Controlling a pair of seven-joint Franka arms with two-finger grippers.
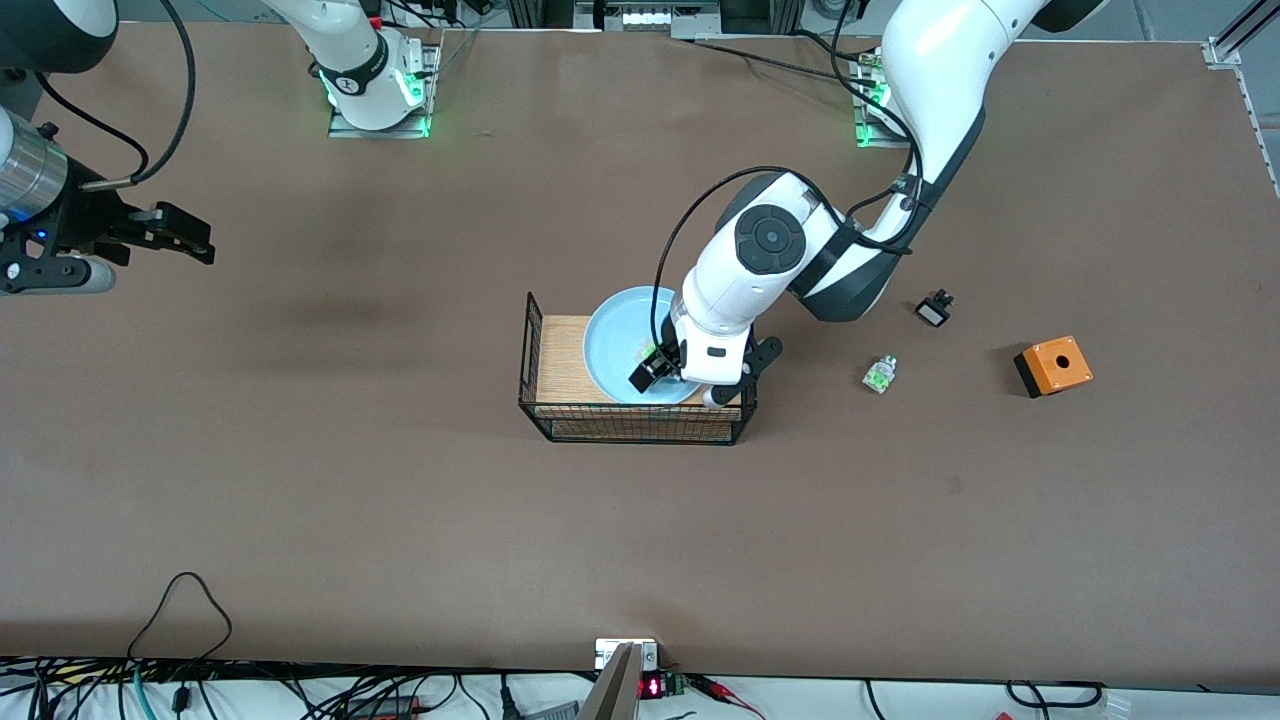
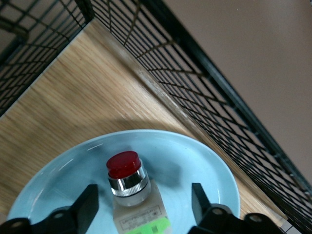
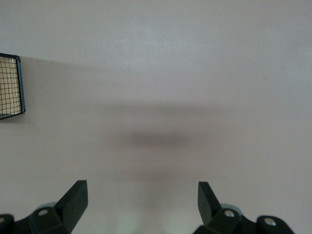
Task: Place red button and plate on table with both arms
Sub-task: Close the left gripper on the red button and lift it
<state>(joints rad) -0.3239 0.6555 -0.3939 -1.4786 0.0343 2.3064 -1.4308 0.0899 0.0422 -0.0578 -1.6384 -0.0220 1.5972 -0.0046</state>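
Note:
The light blue plate (image 1: pixel 612 340) lies in the wooden-floored black wire crate (image 1: pixel 640 428) at mid-table. The red button (image 2: pixel 130 187) lies on the plate (image 2: pixel 195 161), red cap pointing away from the wrist. My left gripper (image 1: pixel 657 368) is down in the crate over the plate. In the left wrist view the left gripper (image 2: pixel 144 202) is open, with one finger (image 2: pixel 87 204) on each side of the button and a gap to each. My right gripper (image 1: pixel 188 236) is open and empty, up over bare table (image 3: pixel 156 73) at the right arm's end.
On the table toward the left arm's end lie a green-and-clear block (image 1: pixel 879 374), a small black-and-white piece (image 1: pixel 934 308) and an orange box with a hole (image 1: pixel 1052 366). The crate's wire walls (image 2: pixel 204 87) rise close around the plate. A crate corner (image 3: pixel 10 87) shows in the right wrist view.

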